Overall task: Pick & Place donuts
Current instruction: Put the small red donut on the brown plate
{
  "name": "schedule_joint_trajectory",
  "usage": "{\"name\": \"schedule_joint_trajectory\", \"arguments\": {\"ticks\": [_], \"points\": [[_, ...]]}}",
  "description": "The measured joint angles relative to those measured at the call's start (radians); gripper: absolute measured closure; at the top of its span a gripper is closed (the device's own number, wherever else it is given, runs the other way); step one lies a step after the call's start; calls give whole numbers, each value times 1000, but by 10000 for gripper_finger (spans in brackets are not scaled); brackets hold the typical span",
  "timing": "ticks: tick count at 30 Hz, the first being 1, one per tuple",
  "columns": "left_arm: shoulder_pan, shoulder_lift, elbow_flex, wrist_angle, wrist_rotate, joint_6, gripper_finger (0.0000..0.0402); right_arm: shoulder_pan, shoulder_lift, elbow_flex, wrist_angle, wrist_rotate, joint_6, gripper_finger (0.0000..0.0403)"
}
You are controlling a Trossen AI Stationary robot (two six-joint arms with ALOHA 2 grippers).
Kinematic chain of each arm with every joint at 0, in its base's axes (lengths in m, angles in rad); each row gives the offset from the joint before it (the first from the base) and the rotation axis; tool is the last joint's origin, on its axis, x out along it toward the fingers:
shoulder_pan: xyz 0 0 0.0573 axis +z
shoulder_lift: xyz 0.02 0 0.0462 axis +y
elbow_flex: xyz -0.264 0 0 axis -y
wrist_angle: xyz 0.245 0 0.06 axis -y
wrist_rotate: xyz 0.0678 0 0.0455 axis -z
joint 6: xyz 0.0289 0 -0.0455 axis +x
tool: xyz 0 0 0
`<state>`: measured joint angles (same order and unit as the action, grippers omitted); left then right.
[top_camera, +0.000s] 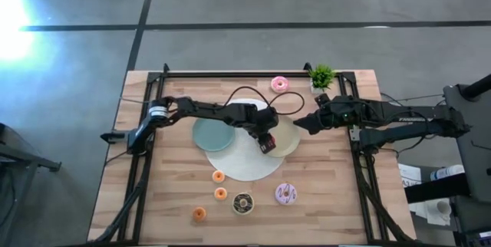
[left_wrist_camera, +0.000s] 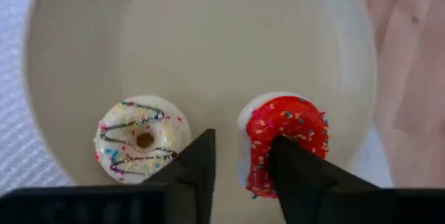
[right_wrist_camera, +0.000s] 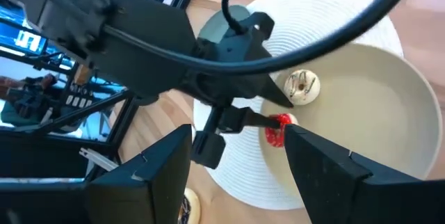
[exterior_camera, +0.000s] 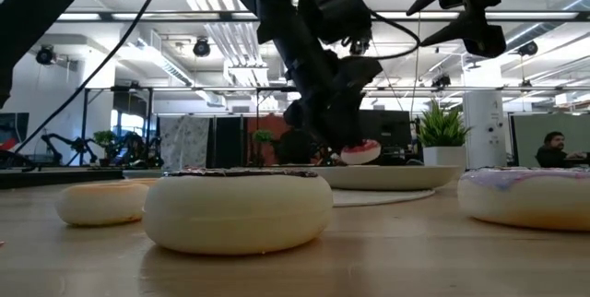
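Red donut [left_wrist_camera: 286, 140] with sprinkles is sitting upright between the left gripper [left_wrist_camera: 240, 165] fingers, which are closed in on it, right over the pale yellow-green plate [left_wrist_camera: 208, 36]. Whether it's touching the plate I honestly can't tell. Just beside it, flat in the same plate, there's a white donut [left_wrist_camera: 141, 140] with dark drizzle.

The right gripper [top_camera: 301, 124] hangs at the plate's far edge with its fingers partly open, holding nothing.

Further out: blue-grey plate [top_camera: 209, 134] next to the yellow-green one, both on a white mat [top_camera: 244, 163]. Pink donut [top_camera: 280, 84] and a potted plant [top_camera: 321, 76] sit at the back edge. Near the front are three orange donuts [top_camera: 219, 176], a chocolate one [top_camera: 243, 202] and a lilac one [top_camera: 285, 194].
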<state>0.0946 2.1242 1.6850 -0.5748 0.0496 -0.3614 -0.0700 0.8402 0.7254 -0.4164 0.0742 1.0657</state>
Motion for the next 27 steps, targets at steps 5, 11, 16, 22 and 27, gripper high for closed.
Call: {"name": "schedule_joint_trajectory", "arguments": {"ticks": [5, 11, 16, 22, 27], "points": [[-5, -1, -2, -15, 18, 40, 262, 2, 16, -28, -75, -35, 5, 181], [-16, -2, -3, -25, 21, 56, 259, 2, 38, -168, 29, -119, 69, 193], [-14, -3, -3, -29, 62, 69, 259, 2, 75, -324, 426, -151, 180, 255], [-15, -3, -4, -27, 113, 83, 259, 9, 184, -423, 705, -159, 278, 348], [-14, -3, -4, 10, 117, 79, 259, 26, 331, -424, 864, -163, 313, 391]]}}
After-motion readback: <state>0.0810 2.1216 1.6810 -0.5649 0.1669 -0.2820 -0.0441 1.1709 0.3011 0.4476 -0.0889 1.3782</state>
